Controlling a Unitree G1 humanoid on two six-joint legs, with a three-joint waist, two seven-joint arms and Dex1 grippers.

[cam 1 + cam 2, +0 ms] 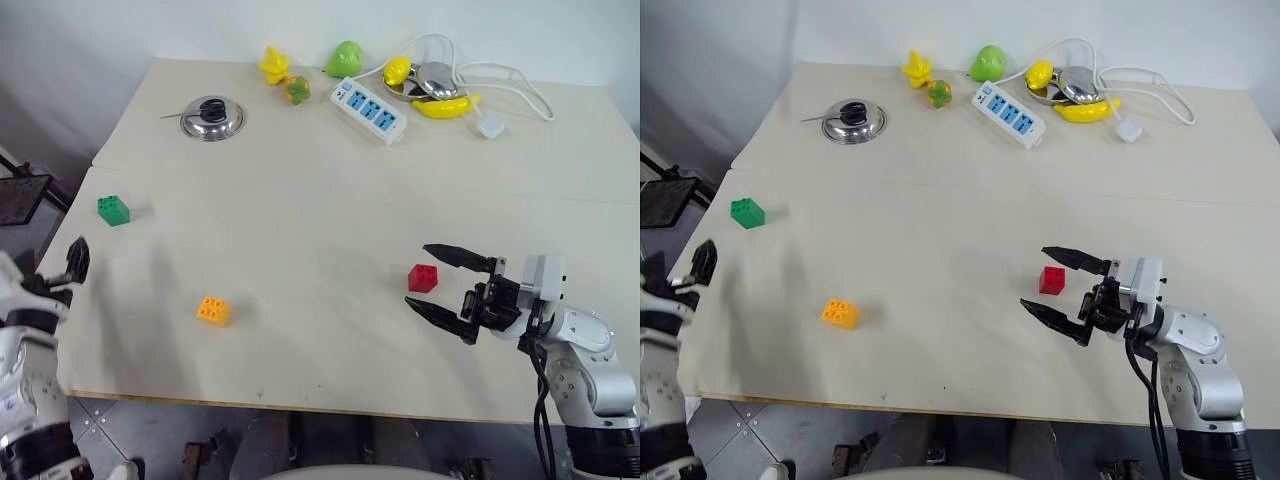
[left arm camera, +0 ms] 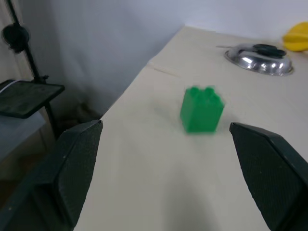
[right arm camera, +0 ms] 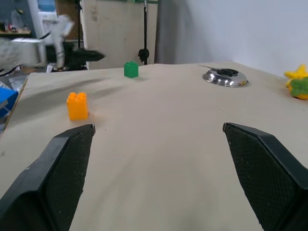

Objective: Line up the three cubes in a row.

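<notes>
On the table (image 1: 300, 230), the red cube (image 1: 423, 278) sits below the spread fingers of the right pincer (image 1: 440, 285), untouched. The green cube (image 1: 113, 209) lies ahead of the left pincer (image 2: 168, 159), fingers apart. The orange-yellow cube (image 1: 213, 310) sits alone; the pot lid (image 1: 212, 117), power strip (image 1: 368, 110) and toy fruits (image 1: 345, 60) lie far back.

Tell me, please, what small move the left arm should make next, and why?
Probably ease the left end effector forward until the green cube sits between its fingers, then close. The fingers stand wide open, the cube lies just ahead of them near the table edge, and it sits far from the orange-yellow cube and red cube, so no row exists yet.
</notes>
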